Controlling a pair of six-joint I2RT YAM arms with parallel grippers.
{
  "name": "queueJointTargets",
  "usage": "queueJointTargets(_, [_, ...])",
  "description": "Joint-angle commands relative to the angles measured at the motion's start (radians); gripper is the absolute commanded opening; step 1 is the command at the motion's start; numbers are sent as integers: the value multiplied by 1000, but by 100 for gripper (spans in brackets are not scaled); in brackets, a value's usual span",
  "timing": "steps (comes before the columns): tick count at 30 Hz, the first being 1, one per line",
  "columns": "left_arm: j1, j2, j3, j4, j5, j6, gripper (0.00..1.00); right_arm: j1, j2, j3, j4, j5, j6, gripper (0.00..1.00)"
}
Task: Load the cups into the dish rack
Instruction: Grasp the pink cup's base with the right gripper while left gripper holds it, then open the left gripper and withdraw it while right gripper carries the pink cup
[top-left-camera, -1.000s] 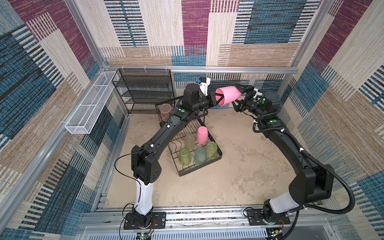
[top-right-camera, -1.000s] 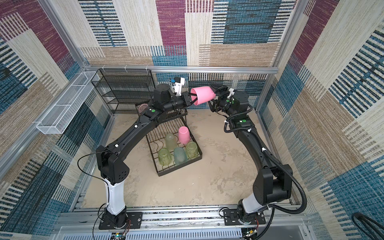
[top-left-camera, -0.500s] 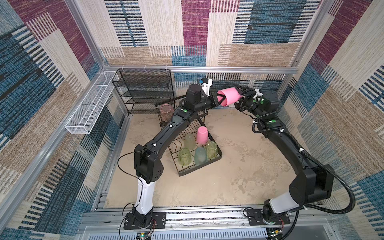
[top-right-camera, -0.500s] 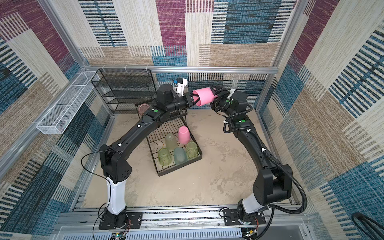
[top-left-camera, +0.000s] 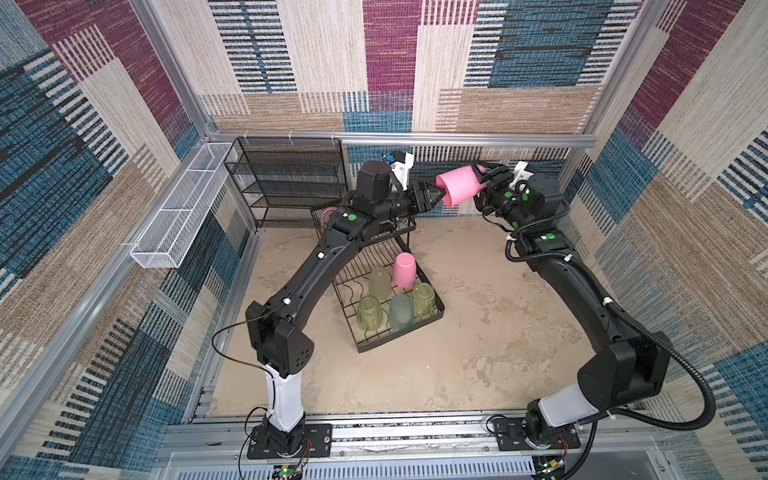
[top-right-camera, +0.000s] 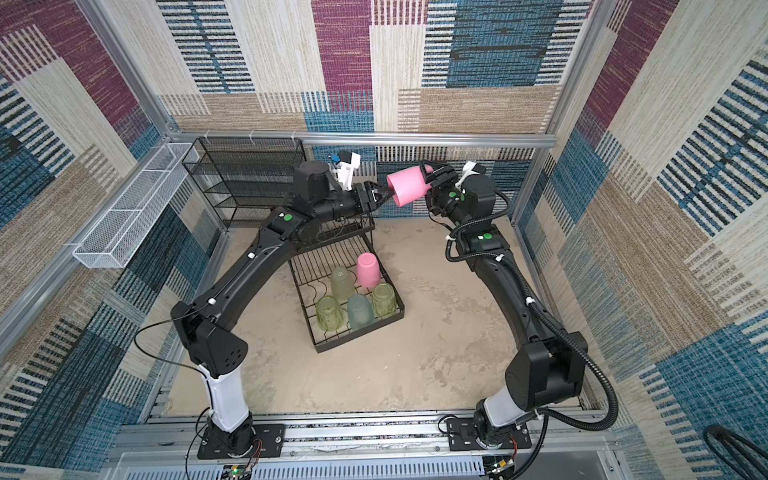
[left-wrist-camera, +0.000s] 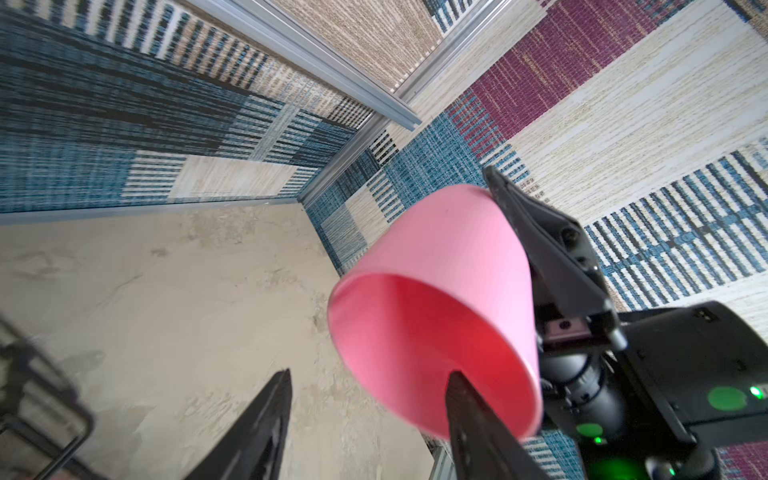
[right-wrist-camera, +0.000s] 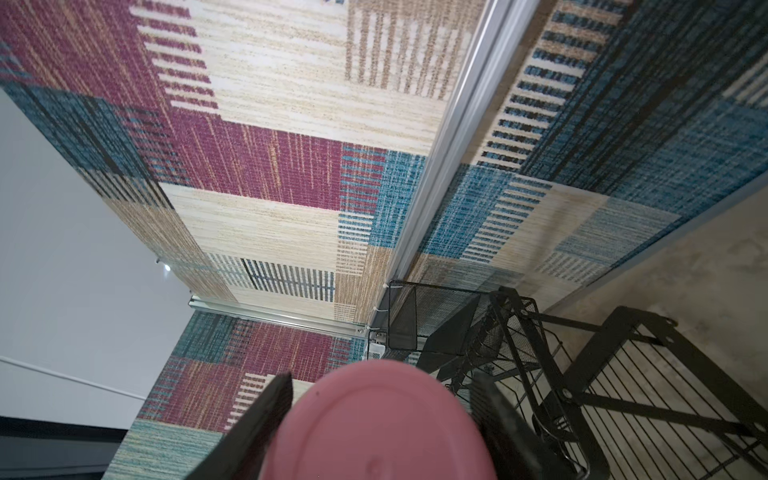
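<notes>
The right gripper (top-left-camera: 478, 182) is clenched on the pink cup (top-left-camera: 457, 189). Its two fingers (right-wrist-camera: 262, 419) press against opposite sides of the closed end, and the cup's flat base fills the space between them in the right wrist view. The left gripper (top-left-camera: 436, 195) is released, its jaws well apart. One finger (left-wrist-camera: 467, 415) reaches into the cup's mouth and the other stays outside the rim with clear space around it, so it clamps nothing. Whether the inner finger touches the cup wall cannot be told

The pink cup hangs in the air between the two grippers, near the back wall and well above the counter (top-left-camera: 498, 311). It lies on its side, its long axis running across from one gripper to the other. The open mouth faces the left gripper and the base faces the right gripper

Nearer the front, the dish rack (top-left-camera: 353, 272) stands on the counter beneath the left arm. Five cups stand mouth-down on its lower tier. A second pink cup (top-left-camera: 404, 270) is at the far side with a pale yellow-green cup (top-left-camera: 379, 284) just beside it. In the front row a pale teal cup (top-left-camera: 401, 311) stands between two yellow-green cups (top-left-camera: 369, 312). A black mesh shelf unit (top-left-camera: 291, 174) fills the back left corner, and a white mesh trough (top-left-camera: 183, 208) hangs along the left wall
</notes>
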Motion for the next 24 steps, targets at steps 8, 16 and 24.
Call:
queueJointTargets(8, [182, -243, -89, -474, -152, 217, 73, 224, 233, 358, -127, 237, -667, 50])
queueJointTargets(16, [371, -421, -267, -622, -236, 321, 78, 421, 635, 891, -371, 468, -1160, 52])
queueJointTargets(24, [457, -553, -483, -609, -287, 374, 78, 453, 811, 1047, -328, 566, -1326, 54])
